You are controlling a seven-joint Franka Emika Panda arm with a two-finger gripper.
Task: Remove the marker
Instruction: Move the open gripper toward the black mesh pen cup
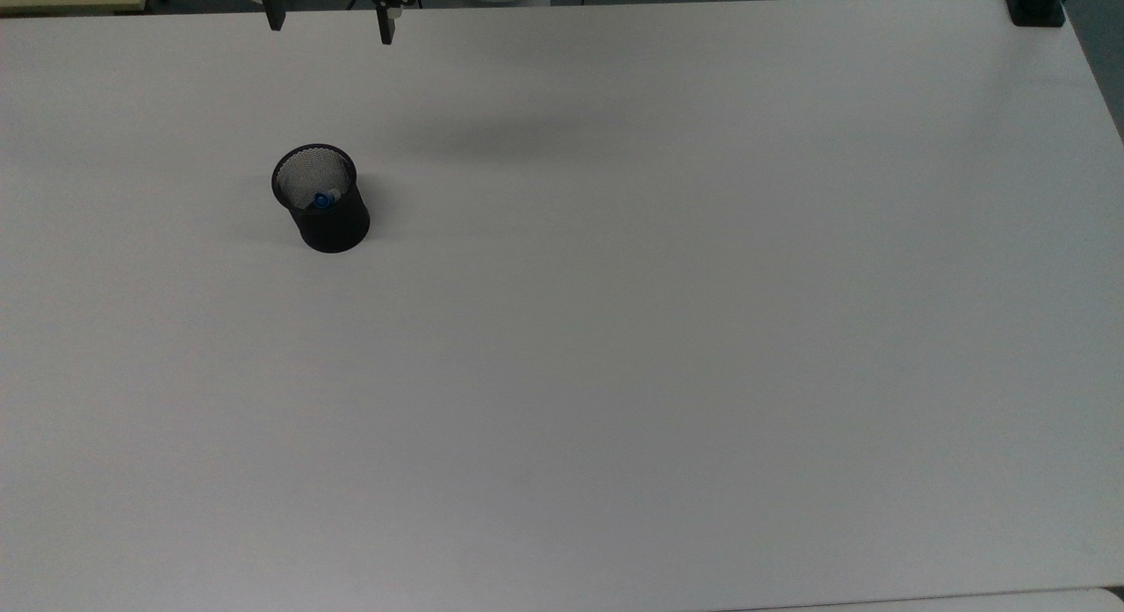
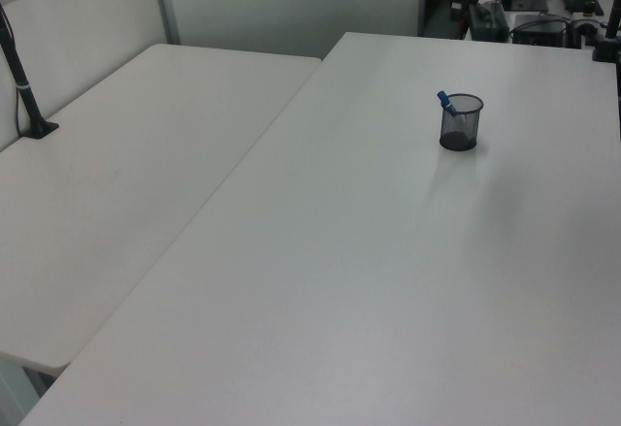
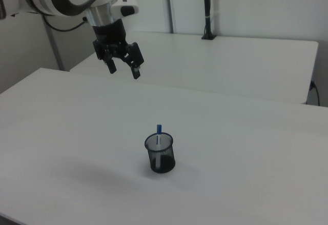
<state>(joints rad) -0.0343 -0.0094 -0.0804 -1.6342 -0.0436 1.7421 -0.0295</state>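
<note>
We find the slim white-barrelled marker with a blue cap (image 3: 159,139) standing in the black wire-mesh cup (image 3: 160,155), which sits upright on the wide white table (image 3: 246,148). In the right view the marker stands close to upright and leans against the rim, and its blue end pokes just above the rim — the only part we could readily grasp. In the left view that blue tip (image 2: 444,103) tilts toward the left view's left, over the cup's edge.

Our black two-finger gripper (image 3: 123,68) hangs high in the air with its fingers spread well apart and nothing between them. In the right view it is up and toward the right view's left of the cup, well apart from it; in the top view the two fingertips (image 1: 385,25) show at the upper edge, beyond the cup (image 1: 320,199).

We judge the coming move to be a descent over the rim, jaws straddling the blue end along the marker's near-vertical axis. Nothing stands between gripper and cup — the mesh wall itself is the one thing we must not catch.
</note>
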